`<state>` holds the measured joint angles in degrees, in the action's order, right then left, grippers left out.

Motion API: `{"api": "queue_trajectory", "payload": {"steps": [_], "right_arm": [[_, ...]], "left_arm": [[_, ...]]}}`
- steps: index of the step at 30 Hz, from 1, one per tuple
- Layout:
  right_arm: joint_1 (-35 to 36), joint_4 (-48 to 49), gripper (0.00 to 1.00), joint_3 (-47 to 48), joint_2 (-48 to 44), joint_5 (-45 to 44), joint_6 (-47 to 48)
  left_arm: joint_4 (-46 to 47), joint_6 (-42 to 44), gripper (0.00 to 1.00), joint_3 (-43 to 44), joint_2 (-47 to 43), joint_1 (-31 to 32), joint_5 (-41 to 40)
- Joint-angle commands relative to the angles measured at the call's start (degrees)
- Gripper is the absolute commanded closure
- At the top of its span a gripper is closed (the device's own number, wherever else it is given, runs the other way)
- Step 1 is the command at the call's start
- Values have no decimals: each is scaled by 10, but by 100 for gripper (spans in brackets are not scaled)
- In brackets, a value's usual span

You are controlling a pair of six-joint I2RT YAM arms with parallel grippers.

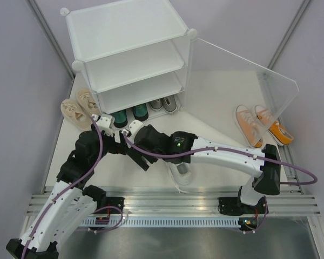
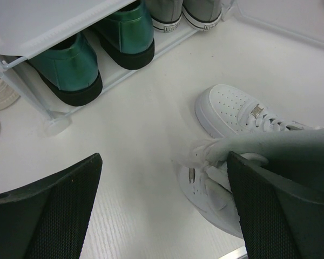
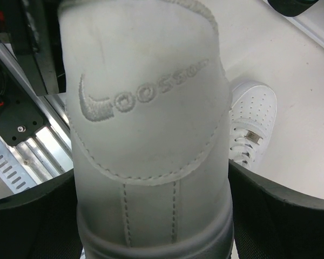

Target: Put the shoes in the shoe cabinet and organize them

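White table (image 1: 216, 102), shoe cabinet (image 1: 129, 43) at far left. Green pair (image 1: 130, 114) and grey pair (image 1: 164, 103) sit on the bottom tier. Beige pair (image 1: 78, 107) is just left of it, orange pair (image 1: 262, 125) well right. Right gripper (image 3: 151, 172) jaws wide, clamped on white sneaker (image 3: 146, 97) at the heel. Second white sneaker (image 3: 254, 124) lies on the table nearby. Left gripper (image 2: 164, 156) gapes wide, hovering before the cabinet.

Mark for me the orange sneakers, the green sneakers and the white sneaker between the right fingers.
orange sneakers (image 1: 248, 124): top view, laces of the left-hand shoe.
green sneakers (image 2: 70, 67): left wrist view, upper of the nearer shoe.
white sneaker (image 3: 146, 124): right wrist view, heel panel.
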<state>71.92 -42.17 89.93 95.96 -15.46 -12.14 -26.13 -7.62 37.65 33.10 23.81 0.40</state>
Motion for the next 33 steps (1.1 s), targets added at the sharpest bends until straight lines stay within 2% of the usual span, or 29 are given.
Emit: {"api": "queue_trajectory", "payload": {"steps": [1, 6, 11, 25, 33], "right_arm": [[-14, -53, 9, -27, 59, 17, 12], [-14, -52, 10, -37, 44, 43, 9], [-14, -47, 5, -45, 25, 56, 1], [-18, -45, 3, -49, -2, 37, -13], [-19, -49, 12, -59, -31, 10, -8]], "left_arm": [[5, -7, 1, 10, -2, 12, 70], [5, -6, 1, 11, -2, 12, 71], [5, -6, 1, 11, -2, 12, 72], [5, -6, 1, 10, -2, 12, 72], [5, -6, 1, 10, -1, 12, 73]]}}
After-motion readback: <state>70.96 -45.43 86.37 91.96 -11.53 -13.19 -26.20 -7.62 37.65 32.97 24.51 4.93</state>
